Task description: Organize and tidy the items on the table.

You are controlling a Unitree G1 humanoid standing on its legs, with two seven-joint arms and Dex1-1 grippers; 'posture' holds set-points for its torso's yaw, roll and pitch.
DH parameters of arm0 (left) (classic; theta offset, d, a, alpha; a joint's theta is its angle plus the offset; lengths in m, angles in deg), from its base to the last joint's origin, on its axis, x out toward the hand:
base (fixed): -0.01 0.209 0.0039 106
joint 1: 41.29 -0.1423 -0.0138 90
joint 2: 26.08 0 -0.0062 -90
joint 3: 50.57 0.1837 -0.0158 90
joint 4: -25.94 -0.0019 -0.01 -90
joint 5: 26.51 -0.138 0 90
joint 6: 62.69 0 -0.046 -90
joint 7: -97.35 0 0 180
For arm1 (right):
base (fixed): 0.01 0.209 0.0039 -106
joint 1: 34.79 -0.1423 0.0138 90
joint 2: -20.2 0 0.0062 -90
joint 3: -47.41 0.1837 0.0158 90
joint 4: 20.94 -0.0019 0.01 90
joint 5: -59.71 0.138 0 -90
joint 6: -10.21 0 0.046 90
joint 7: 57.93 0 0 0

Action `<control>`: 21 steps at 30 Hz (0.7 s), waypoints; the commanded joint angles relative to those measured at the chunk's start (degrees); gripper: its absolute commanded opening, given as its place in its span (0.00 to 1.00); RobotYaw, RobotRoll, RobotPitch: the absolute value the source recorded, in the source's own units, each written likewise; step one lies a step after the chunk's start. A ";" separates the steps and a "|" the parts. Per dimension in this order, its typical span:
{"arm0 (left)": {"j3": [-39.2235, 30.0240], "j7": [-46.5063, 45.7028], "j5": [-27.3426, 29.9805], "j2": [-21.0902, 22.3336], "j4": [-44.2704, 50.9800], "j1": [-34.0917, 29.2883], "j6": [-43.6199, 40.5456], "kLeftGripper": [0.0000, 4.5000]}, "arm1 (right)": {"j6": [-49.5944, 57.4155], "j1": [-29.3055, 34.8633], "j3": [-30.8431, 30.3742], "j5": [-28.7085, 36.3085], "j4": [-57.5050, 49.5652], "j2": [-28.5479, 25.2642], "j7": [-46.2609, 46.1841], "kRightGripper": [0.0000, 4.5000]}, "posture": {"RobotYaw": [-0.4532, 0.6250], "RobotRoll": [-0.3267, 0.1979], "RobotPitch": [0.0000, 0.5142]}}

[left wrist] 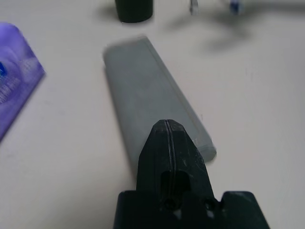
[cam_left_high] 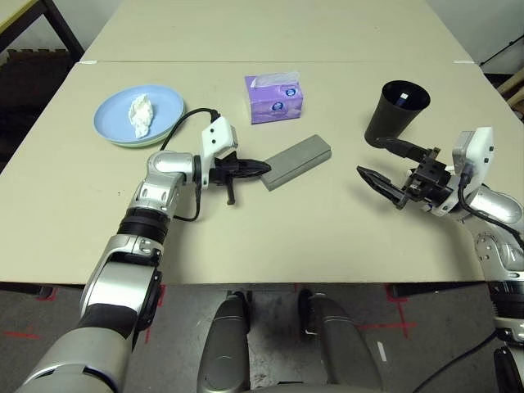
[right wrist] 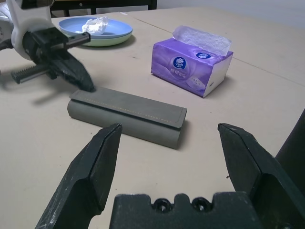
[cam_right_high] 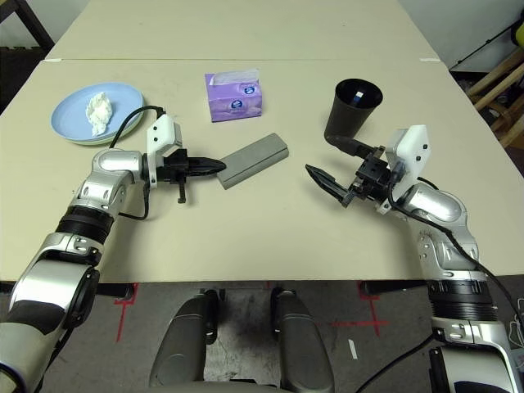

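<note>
Items lie spread on the beige, smooth-topped desk [cam_left_high: 327,221]. In the head views, a light blue round plate [cam_left_high: 168,105] sits far left, stacked on a pale green plate whose rim barely peeks out at the near edge, and a crumpled white tissue [cam_left_high: 141,114] lies in it. A purple tissue box [cam_left_high: 274,97] stands near the middle. Just in front of it the grey oblong glasses case [cam_left_high: 298,160] lies at a slant. The left tool [cam_left_high: 260,169] is clenched on nothing, its tip at the case's near-left end; whether it touches cannot be told here. At right stands a black cup [cam_left_high: 395,110], tilted by the lens, with something small and white-blue inside that is hard to make out. The right tool [cam_left_high: 385,168] is released, fingers wide apart, one beside the cup's base and one lower, holding nothing.

In the left wrist view, the clenched black fingers [left wrist: 167,148] overlap the case's [left wrist: 143,95] near end, hiding part of it. The tissue box corner [left wrist: 14,71] is cut off by the edge, and the cup's base [left wrist: 134,9] is cut off and blurred.

In the right wrist view, the two spread fingers [right wrist: 95,162] frame the case [right wrist: 128,117], well short of it. The left tool [right wrist: 76,76] stands at the case's far end. The cup's dark wall [right wrist: 295,152] is cut off at the edge.
</note>
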 commanded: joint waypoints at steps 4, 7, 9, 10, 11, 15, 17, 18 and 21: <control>-2.02 1.01 3.47 -0.34 2.01 1.52 -1.44 0.00 | 0.10 0.26 -0.63 -0.24 -0.51 -0.08 -0.05 1.00 | 0.48 0.62 0.39; -2.06 1.22 3.40 -0.13 1.76 2.13 -1.37 0.00 | 0.04 -0.01 -0.72 -0.26 -0.38 0.00 -0.13 1.00 | 0.48 0.62 0.38; -1.95 1.41 3.29 -0.13 1.67 2.59 -1.42 0.00 | -0.07 -0.20 -0.75 -0.26 -0.25 0.11 -0.20 1.00 | 0.48 0.62 0.37; -1.90 1.51 3.24 -0.14 1.63 2.71 -1.43 0.00 | -0.11 -0.25 -0.75 -0.27 -0.20 0.15 -0.22 1.00 | 0.48 0.62 0.37; -1.80 1.72 3.19 -0.21 1.49 2.92 -1.39 0.00 | -0.16 -0.32 -0.65 -0.19 -0.18 0.33 -0.44 1.00 | 0.48 0.62 0.37; -1.02 2.97 2.60 -0.55 0.63 3.52 -0.49 0.00 | -0.21 0.27 0.26 0.07 -1.17 1.42 -2.68 1.00 | 0.47 0.62 0.36; -0.71 3.36 2.13 -0.83 0.01 3.53 0.89 0.00 | 0.17 1.42 0.50 0.32 -2.54 1.86 -3.86 1.00 | 0.47 0.62 0.36; -0.22 3.88 1.76 -0.87 -0.22 3.34 1.29 0.00 | 0.38 2.26 0.67 0.43 -3.29 2.10 -4.59 1.00 | 0.47 0.62 0.36; 0.89 5.98 1.60 -0.81 -0.25 2.67 2.30 0.09 | 1.19 3.99 0.90 0.81 -5.13 2.51 -6.07 1.00 | 0.46 0.62 0.37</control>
